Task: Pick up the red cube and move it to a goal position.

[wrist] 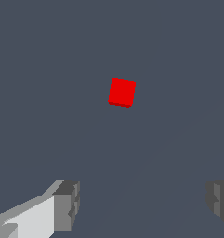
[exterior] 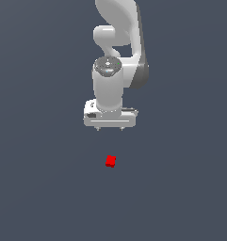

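Fingertips (wrist: 67, 204) of the hand (wrist: 143, 202) spread wide, red cube (wrist: 121, 92) well apart ahead: centre over it, square up, then descend.

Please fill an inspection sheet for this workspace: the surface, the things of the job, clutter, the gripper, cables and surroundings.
Surface: plain dark grey-blue floor, flat, without marks.
Job's things: the red cube lies alone on the floor, turned a little out of square to the picture edges, apart from the arm. No goal marker seen.
Clutter: nothing seen.
Gripper: the gripper hangs above the floor and holds nothing. In the wrist view its fingertips stand wide apart, and the red cube lies beyond them, not between them.
Cables: nothing seen.
Surroundings: only the white arm coming in from the top of the exterior view; the rest is uniform dark background.
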Controlling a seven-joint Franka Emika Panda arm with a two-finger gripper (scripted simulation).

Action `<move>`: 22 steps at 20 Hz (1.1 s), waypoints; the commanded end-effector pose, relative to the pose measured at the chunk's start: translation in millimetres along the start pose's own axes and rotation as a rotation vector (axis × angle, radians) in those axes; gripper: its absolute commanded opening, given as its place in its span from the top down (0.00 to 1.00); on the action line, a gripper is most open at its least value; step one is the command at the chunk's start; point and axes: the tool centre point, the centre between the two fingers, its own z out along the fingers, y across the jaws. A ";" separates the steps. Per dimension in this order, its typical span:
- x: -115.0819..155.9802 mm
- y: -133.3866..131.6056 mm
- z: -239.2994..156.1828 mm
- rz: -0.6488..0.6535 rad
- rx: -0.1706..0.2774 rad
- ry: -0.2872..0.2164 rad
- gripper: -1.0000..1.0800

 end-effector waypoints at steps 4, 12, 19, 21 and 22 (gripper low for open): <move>1.1 -0.1 2.0 0.002 0.000 0.000 0.04; 14.6 -1.7 26.0 0.029 0.000 0.003 0.04; 38.6 -3.5 67.3 0.074 0.000 0.007 0.04; 47.1 -3.9 81.5 0.090 0.000 0.009 0.04; 51.4 -4.0 88.7 0.098 0.000 0.009 0.04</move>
